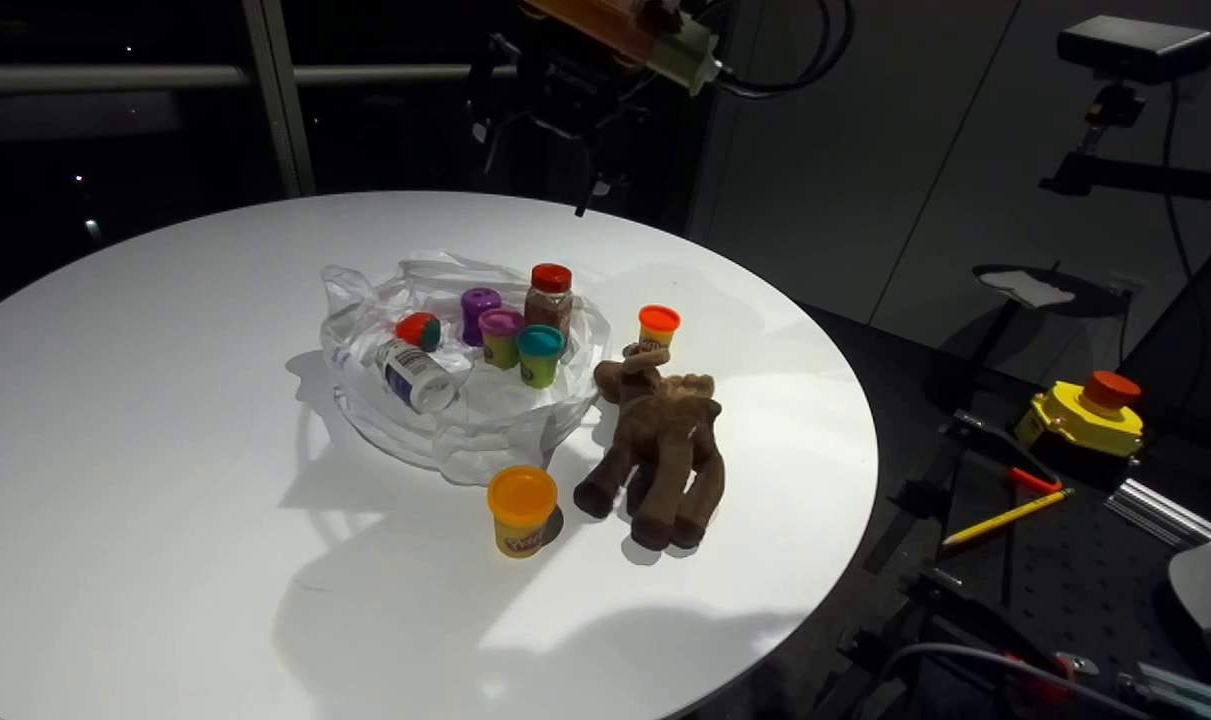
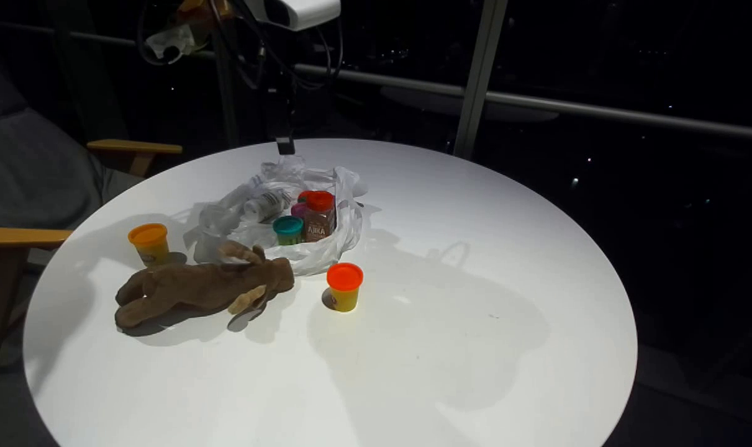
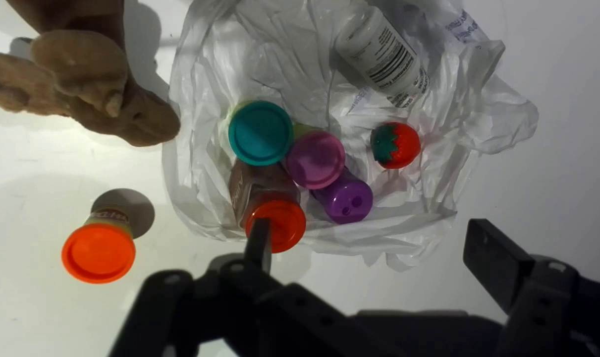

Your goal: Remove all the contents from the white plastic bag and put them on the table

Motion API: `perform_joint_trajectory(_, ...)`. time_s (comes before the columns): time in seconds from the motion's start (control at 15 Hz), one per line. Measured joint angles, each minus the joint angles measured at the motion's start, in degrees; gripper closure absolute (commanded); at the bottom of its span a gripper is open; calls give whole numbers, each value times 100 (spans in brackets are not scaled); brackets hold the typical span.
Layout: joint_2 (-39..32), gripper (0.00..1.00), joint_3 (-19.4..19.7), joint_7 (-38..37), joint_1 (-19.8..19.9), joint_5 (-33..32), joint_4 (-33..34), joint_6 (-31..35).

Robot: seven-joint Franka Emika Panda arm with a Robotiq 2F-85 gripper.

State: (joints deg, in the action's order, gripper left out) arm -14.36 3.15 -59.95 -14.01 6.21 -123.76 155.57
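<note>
Inside the white plastic bag [image 1: 485,450] on the bench [image 1: 165,450], the red-capped jar [image 1: 549,305] stands close beside the teal-lidded tub [image 1: 539,362], so the parted, empty fingers [image 3: 498,263] should straddle the jar, pinch high without catching the bag, and lift straight up.

In the bag [image 3: 220,69], “AJIKA” is read on the jar [image 2: 317,220], “Supplement Facts” on the bottle [image 3: 379,52]; outside, “Play” on a tub [image 1: 522,515].

End effector [image 3: 370,243] aloft, fingers [image 3: 495,263] (black) wide apart, pointing down
</note>
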Motion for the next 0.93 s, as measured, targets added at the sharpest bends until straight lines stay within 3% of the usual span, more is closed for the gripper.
perform_joint_trajectory(0.47, -653, 0, 19, -422, 17, -341, 815, -1142)
perform_joint_trajectory(0.93, -1172, 0, 144, -528, 180, -353, 1119, -1305)
